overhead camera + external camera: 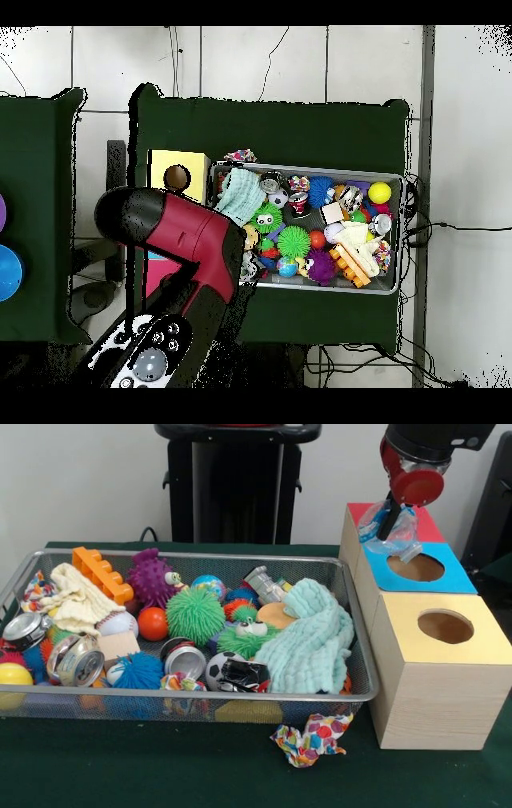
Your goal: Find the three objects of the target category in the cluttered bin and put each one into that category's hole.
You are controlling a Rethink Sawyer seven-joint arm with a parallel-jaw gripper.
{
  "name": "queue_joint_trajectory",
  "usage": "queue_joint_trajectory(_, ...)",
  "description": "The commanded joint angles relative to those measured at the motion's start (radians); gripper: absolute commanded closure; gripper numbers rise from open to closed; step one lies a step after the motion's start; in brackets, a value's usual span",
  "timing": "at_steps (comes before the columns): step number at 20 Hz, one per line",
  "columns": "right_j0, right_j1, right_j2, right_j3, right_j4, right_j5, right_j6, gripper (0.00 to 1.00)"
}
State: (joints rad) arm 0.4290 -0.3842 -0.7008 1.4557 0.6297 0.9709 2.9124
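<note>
One bottle (390, 532) clamped in claw (390, 524), hanging over blue box's bin-side edge, red box's hole hidden behind — prob. lined up for drop. Red box alongside; bin (264, 698) right beside, clutter incl. cans (185, 661).

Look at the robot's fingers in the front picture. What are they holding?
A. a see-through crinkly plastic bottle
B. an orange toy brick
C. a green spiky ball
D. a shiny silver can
A: in the front view the gripper is shut on a see-through crinkly plastic bottle, held over the wooden box with the blue top.
</note>
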Motion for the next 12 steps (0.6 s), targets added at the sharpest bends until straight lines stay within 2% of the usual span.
queue_joint_trajectory(1,-0.041,0.042,0.114,0.049,-0.002,-0.079,0.151,1.00)
queue_joint_trajectory(10,-0.033,0.109,0.133,-0.009,0.030,-0.109,0.219,1.00)
queue_joint_trajectory(12,-0.032,0.136,0.128,-0.053,0.036,-0.093,0.249,1.00)
